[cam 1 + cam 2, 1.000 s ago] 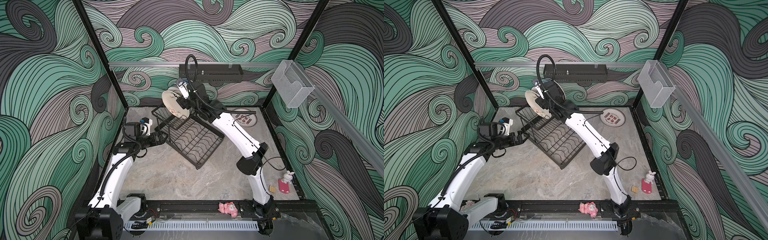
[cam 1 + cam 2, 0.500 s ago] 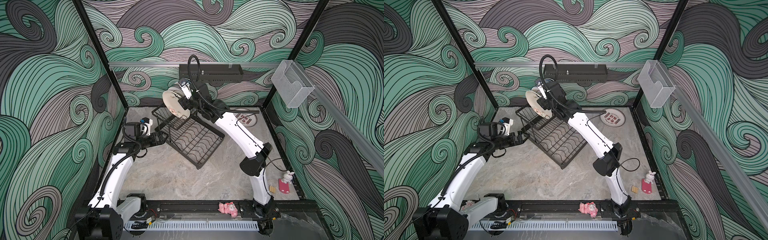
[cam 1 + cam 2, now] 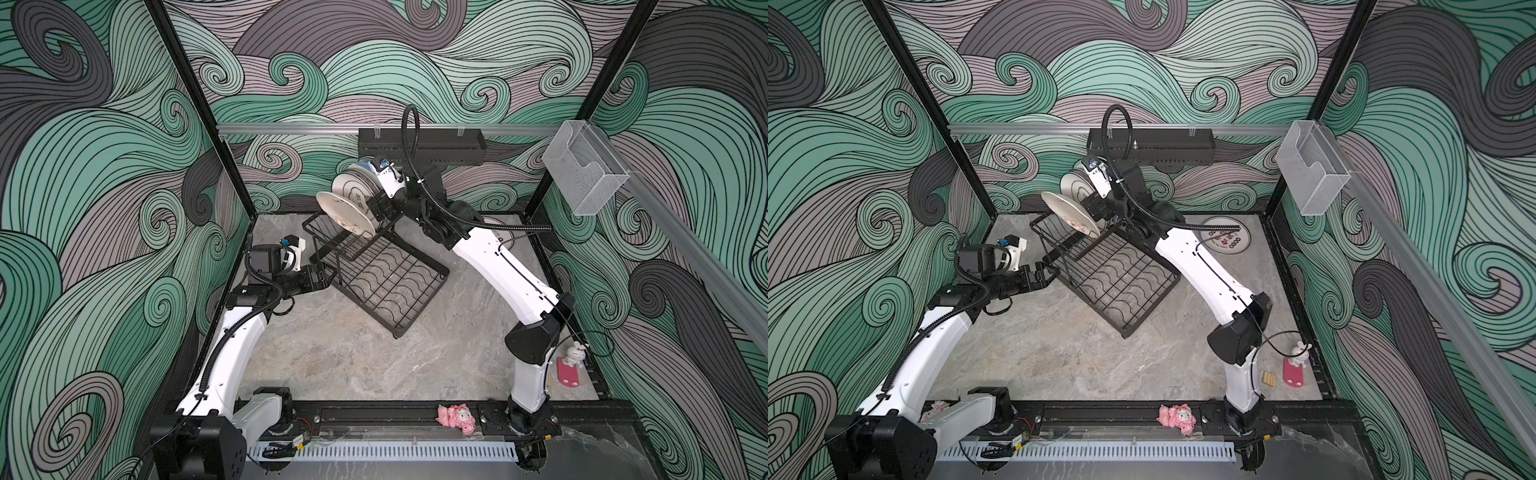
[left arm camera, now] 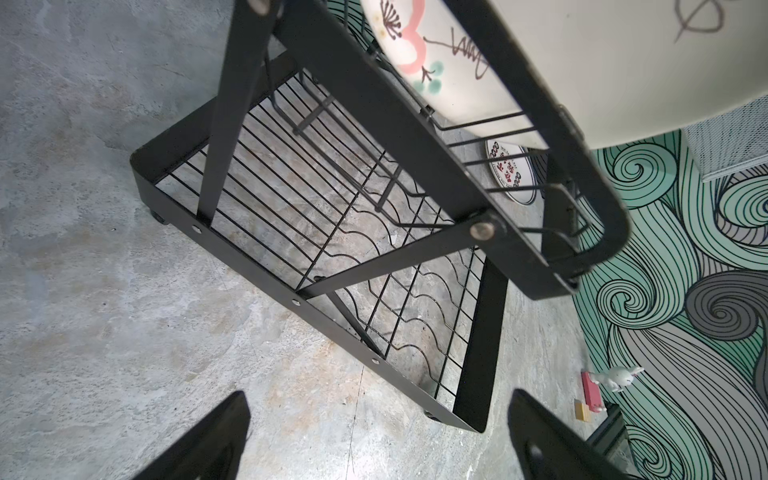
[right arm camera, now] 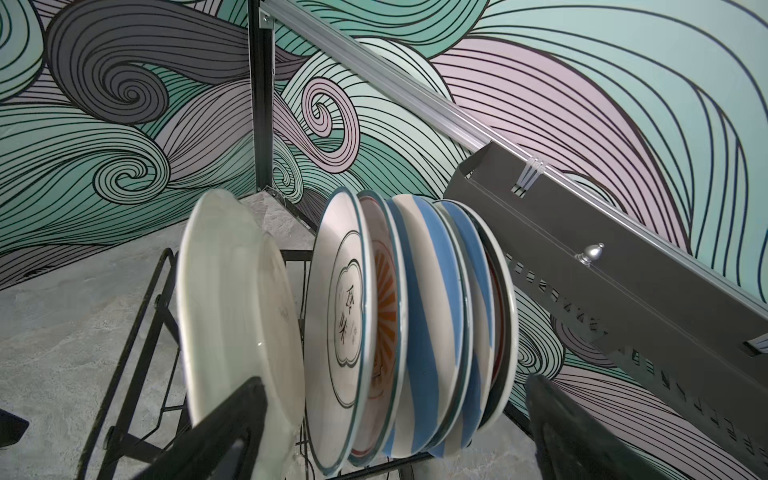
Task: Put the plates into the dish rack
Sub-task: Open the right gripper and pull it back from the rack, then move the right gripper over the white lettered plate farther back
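Note:
The black wire dish rack (image 3: 409, 286) stands slanted at mid-table. Several plates stand on edge in its raised basket (image 4: 519, 266). Nearest the left wall is the cream plate with doodles (image 3: 347, 212) (image 5: 232, 307), then a green-rimmed white plate (image 5: 345, 316), an orange sunburst plate (image 5: 384, 299) and blue-striped plates (image 5: 424, 316). My right gripper (image 3: 376, 208) (image 5: 395, 436) is open, its fingers straddling the row and gripping none. A red-lettered plate (image 3: 1225, 241) lies flat at the back right. My left gripper (image 3: 330, 276) (image 4: 378, 444) is open by the rack's left side, holding nothing.
A black perforated tray (image 3: 419, 143) hangs on the back wall just behind the right wrist. A silver-grey mesh box (image 3: 584, 172) hangs on the right rail. A bunny on a pink stand (image 3: 571, 365) sits at the right edge and a pink toy (image 3: 455, 417) on the front rail.
The right gripper's jaws have spread a little wider around the plates and the wrist has shifted slightly. The cream plate rests in the basket. The left arm has not moved.

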`<move>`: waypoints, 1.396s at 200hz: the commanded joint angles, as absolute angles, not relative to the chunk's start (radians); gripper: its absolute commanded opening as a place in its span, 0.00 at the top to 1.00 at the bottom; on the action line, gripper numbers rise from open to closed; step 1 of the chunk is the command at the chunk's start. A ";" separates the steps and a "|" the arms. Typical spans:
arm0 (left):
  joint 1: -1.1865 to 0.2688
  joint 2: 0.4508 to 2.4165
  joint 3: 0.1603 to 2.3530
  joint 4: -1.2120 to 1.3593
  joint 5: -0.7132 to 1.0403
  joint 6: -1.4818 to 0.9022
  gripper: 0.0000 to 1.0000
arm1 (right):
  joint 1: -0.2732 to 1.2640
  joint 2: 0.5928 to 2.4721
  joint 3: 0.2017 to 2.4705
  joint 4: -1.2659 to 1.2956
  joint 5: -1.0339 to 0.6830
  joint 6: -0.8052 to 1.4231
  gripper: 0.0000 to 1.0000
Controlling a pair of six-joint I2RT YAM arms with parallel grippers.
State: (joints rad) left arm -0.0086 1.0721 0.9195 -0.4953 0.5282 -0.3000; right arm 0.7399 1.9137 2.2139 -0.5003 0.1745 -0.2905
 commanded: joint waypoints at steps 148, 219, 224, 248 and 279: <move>-0.005 1.058 0.904 -0.520 0.541 -0.326 0.01 | 0.315 1.347 1.415 -0.566 0.092 0.014 0.01; -0.011 1.042 0.854 -0.521 0.533 -0.351 0.01 | 0.129 1.625 1.452 -0.555 0.032 0.084 0.01; -0.011 1.043 0.852 -0.517 0.533 -0.350 0.01 | 0.123 1.650 1.463 -0.552 0.033 0.086 0.01; -0.011 1.054 0.853 -0.512 0.543 -0.350 0.01 | 0.085 1.762 1.515 -0.547 0.019 0.105 0.01; -0.011 1.068 0.855 -0.518 0.545 -0.342 0.01 | 0.042 1.898 1.589 -0.541 0.003 0.116 0.01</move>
State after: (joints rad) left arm -0.0090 1.0630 0.8516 -0.5098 0.5282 -0.3439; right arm 0.0757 1.8290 1.5257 -0.5541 0.0238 0.0902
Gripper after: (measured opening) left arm 0.986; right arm 0.988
